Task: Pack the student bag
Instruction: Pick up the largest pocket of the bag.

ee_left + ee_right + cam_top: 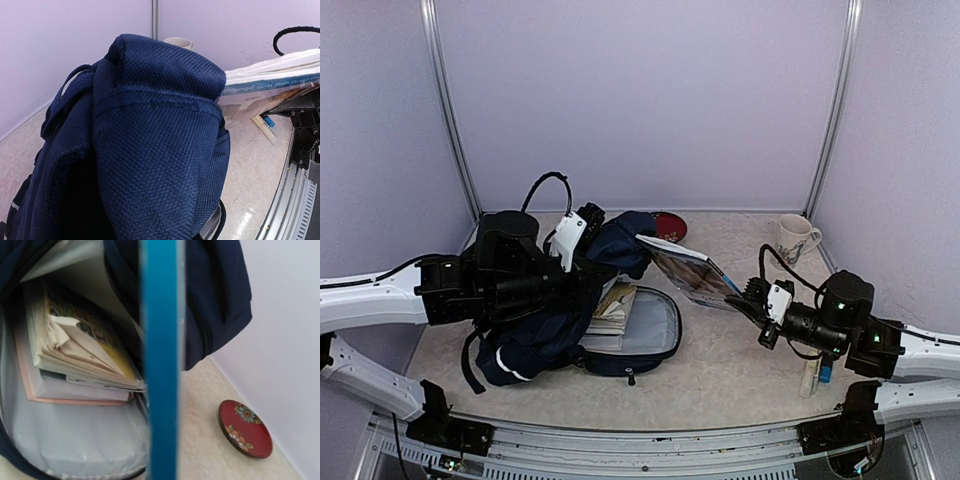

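Note:
The student bag (535, 345), navy blue, lies at the left-centre of the table with its main compartment unzipped, showing pale grey lining (655, 322). My left gripper (588, 238) is shut on the bag's upper fabric and holds it lifted; navy cloth (150, 150) fills the left wrist view and hides the fingers. Books (75, 355) lie stacked inside the compartment. My right gripper (748, 297) is shut on a thin book (688, 268) with a blue spine (160, 360), held on edge in the air just right of the opening.
A red flowered plate (671, 226) lies behind the bag by the back wall. A white mug (796, 238) stands at the back right. A few pens (815, 376) lie near the right arm's base.

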Tool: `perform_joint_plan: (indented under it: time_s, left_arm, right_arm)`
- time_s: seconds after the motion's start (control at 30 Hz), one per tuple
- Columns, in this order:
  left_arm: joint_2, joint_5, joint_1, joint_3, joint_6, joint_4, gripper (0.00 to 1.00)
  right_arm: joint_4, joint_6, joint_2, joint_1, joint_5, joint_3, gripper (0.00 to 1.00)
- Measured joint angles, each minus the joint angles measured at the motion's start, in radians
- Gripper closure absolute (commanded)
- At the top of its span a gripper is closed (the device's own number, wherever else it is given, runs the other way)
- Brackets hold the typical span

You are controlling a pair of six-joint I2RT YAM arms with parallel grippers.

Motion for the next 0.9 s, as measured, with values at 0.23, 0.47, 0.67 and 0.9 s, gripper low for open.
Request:
perform_joint_plan:
  time_s: [0.23, 0.47, 0.67, 0.9]
  left_arm:
    - [0.039, 0.040, 0.035, 0.037, -0.007, 0.002, 1.00]
    - [0.046, 0.081, 0.063, 0.042, -0.013, 0.006, 1.00]
    - [0.056, 0.101, 0.073, 0.046, -0.017, 0.013, 1.00]
    - [0.061, 0.107, 0.077, 0.047, -0.018, 0.016, 1.00]
  right_arm:
    - [0.027, 0.059, 0.032, -0.094, -0.138, -0.003, 1.00]
    - [0.047, 0.092, 0.051, -0.139, -0.216, -0.002, 1.00]
    - [0.050, 0.111, 0.060, -0.160, -0.253, -0.002, 1.00]
    - [0.050, 0.121, 0.062, -0.175, -0.274, -0.002, 1.00]
